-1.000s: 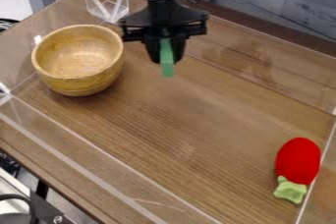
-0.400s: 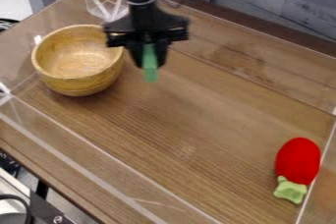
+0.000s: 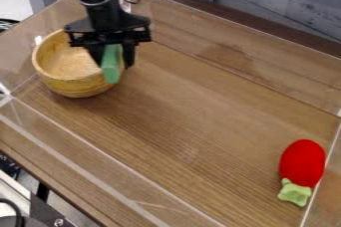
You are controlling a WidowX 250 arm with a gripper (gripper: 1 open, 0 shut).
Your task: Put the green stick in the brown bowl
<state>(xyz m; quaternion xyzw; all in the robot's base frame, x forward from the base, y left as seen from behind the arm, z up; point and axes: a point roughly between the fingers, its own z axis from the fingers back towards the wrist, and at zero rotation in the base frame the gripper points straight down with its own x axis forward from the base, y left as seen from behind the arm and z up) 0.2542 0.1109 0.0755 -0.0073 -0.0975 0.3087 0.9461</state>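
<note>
Gripper (image 3: 111,50) over the brown bowl (image 3: 67,67)
Its jaws are closed on the upright green stick (image 3: 112,67), at the bowl's right rim.

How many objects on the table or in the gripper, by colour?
Green: 1, the green stick
Tan: 1, the brown bowl
Red with a pale-green end: 1, the red object
Total: 3

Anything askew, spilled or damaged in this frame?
Nothing spilled or damaged. The green stick is held upright at the brown bowl's right rim, in the gripper's jaws. The red object sits undisturbed far right.
</note>
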